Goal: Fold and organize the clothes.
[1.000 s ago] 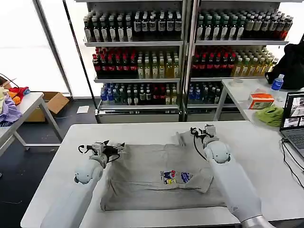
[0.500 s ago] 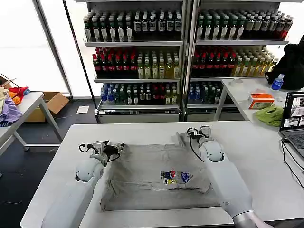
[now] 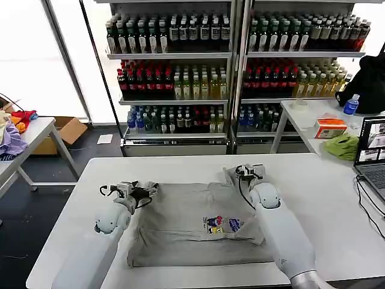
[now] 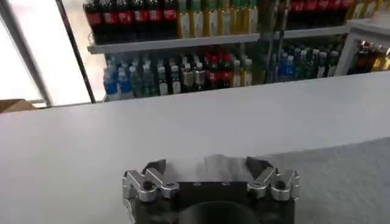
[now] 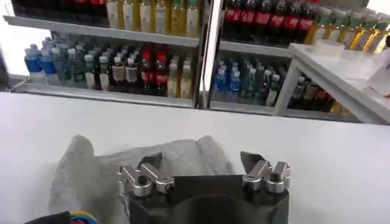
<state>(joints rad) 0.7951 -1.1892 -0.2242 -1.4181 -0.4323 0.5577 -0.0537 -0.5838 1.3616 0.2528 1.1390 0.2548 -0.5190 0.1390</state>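
Jaws on both grippers spread wide, gripping nothing. Left gripper (image 3: pixel 142 190) (image 4: pixel 208 164) sits at the far left corner of the T-shirt (image 3: pixel 198 224) (image 4: pixel 341 182), its fingers (image 4: pixel 156 167) straddling the cloth edge. Right gripper (image 3: pixel 245 173) (image 5: pixel 196 159) is over the far right sleeve (image 3: pixel 228 176) (image 5: pixel 122 164), which lies bunched between its fingers (image 5: pixel 150 161).

Count: one grey T-shirt, lying partly folded on the white tabletop (image 3: pixel 180 165), one printed graphic (image 3: pixel 220 224) facing up. Two grippers.

Change since a second ago: right arm has drawn in toward the shirt's far right edge. Left gripper sits about where it did. Shirt outline about the same.
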